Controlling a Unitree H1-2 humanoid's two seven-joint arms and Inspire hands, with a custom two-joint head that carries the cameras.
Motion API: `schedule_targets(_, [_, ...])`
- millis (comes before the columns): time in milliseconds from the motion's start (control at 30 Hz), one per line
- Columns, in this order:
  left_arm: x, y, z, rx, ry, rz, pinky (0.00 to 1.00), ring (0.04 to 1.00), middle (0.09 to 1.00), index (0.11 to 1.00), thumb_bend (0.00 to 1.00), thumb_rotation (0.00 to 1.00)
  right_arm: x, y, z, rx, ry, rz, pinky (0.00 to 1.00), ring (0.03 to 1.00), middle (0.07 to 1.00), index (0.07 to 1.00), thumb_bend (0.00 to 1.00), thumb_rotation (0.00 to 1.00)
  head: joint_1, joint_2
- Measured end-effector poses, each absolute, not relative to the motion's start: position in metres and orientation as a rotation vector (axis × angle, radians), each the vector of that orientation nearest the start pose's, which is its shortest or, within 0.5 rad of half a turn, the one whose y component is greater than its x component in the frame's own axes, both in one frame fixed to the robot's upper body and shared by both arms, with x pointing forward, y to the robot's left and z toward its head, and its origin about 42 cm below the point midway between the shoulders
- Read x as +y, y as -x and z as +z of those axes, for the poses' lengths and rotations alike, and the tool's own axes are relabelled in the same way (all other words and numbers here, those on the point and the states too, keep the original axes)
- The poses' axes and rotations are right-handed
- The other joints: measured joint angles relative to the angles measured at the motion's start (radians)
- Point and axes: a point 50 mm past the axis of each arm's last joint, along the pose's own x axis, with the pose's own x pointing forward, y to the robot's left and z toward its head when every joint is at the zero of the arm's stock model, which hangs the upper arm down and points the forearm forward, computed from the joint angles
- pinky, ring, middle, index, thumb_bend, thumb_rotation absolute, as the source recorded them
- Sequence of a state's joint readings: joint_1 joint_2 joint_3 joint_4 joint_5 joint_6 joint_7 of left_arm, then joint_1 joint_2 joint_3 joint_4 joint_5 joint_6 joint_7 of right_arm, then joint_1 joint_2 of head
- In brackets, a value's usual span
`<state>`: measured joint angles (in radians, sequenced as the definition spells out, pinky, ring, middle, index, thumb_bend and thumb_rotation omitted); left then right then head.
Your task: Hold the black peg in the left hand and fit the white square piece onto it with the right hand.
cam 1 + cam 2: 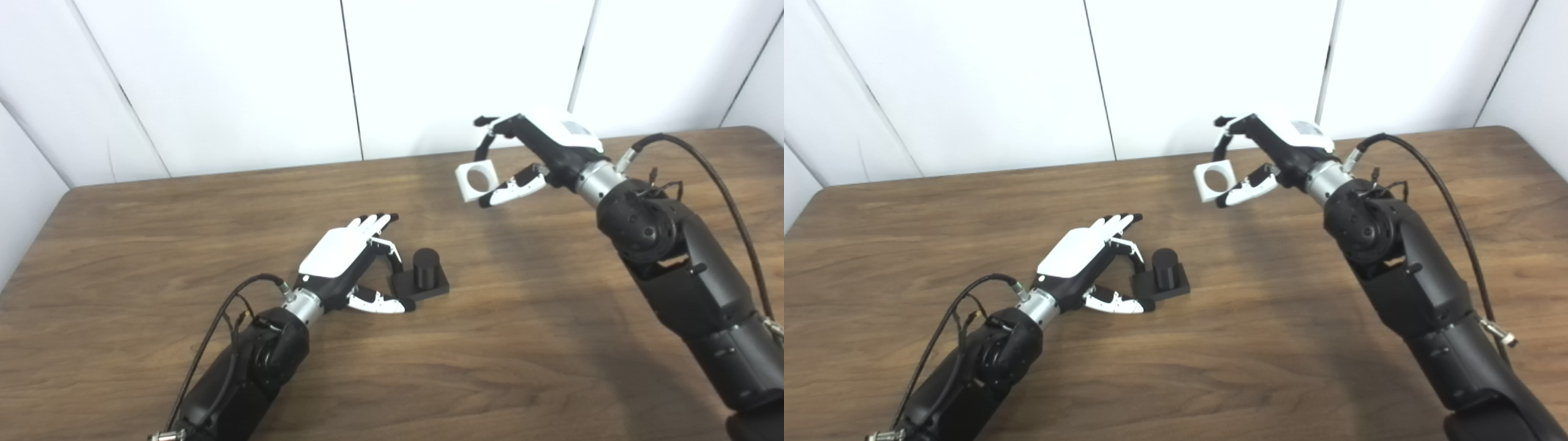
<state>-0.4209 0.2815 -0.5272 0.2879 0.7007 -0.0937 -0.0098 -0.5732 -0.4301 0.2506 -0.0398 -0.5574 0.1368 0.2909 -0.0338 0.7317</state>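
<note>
The black peg (424, 272), a short cylinder on a square black base, stands on the wooden table (184, 208) near the middle. My left hand (352, 260) rests just left of it, open, its thumb reaching toward the base's near left corner; it does not hold the peg. The white square piece (476, 179) with a round hole is raised above the table at the back right. My right hand (539, 156) is shut on it, fingers over its top and thumb under it.
White wall panels (245, 79) stand right behind the table's far edge. Cables loop off both forearms (1451, 202). Bare wood lies between the two hands and in front of the peg.
</note>
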Motion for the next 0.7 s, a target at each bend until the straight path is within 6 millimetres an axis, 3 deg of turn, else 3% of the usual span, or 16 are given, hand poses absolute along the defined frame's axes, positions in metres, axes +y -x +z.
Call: schedule_targets(700, [0.153,-0.384,0.125,-0.315,-1.118,-0.538,1.00,1.000,1.000,0.640,0.93,0.38,-0.183,-0.391,0.282,-0.410,1.056,0.447,0.76,0.859,0.850,0.488,0.52,0.15,0.009,0.011])
